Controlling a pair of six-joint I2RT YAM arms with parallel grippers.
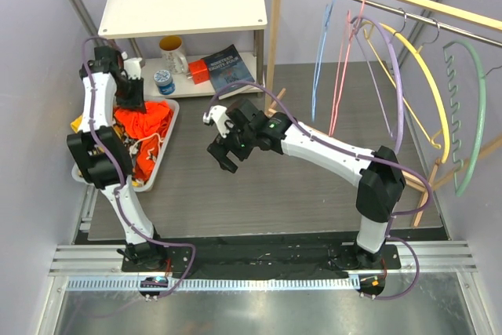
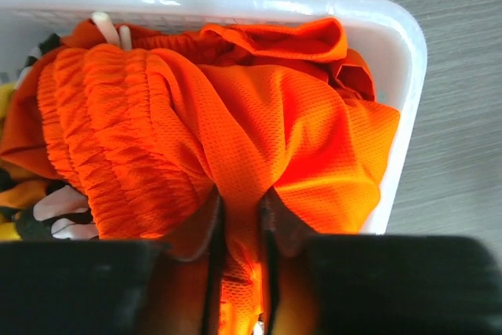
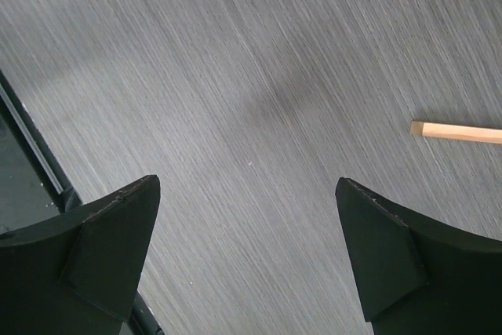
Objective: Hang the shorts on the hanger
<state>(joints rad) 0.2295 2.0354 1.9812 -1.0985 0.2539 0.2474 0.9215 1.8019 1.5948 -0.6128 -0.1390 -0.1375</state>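
Note:
The bright orange shorts (image 1: pixel 149 125) lie bunched in a white tray (image 1: pixel 162 156) at the table's left. In the left wrist view the shorts (image 2: pixel 235 100) fill the tray (image 2: pixel 408 60), with white drawstring ends at the top left. My left gripper (image 1: pixel 132 103) reaches down into the pile, and its jaws (image 2: pixel 241 213) are shut on a pinched fold of the orange fabric. The light-blue hanger (image 1: pixel 318 60) hangs from the rail at the back right. My right gripper (image 1: pixel 223 148) hovers open over the middle of the table, nothing between its fingers (image 3: pixel 251 217).
Pink (image 1: pixel 343 68), lilac (image 1: pixel 394 68), yellow (image 1: pixel 433 88) and green (image 1: pixel 473 115) hangers share the rail on a wooden rack (image 1: pixel 274 29). A white shelf (image 1: pixel 184 9) behind the tray holds a mug (image 1: pixel 171 52), a blue tin (image 1: pixel 163 80) and a book (image 1: pixel 229 68). Yellow-and-black cloth lies under the shorts.

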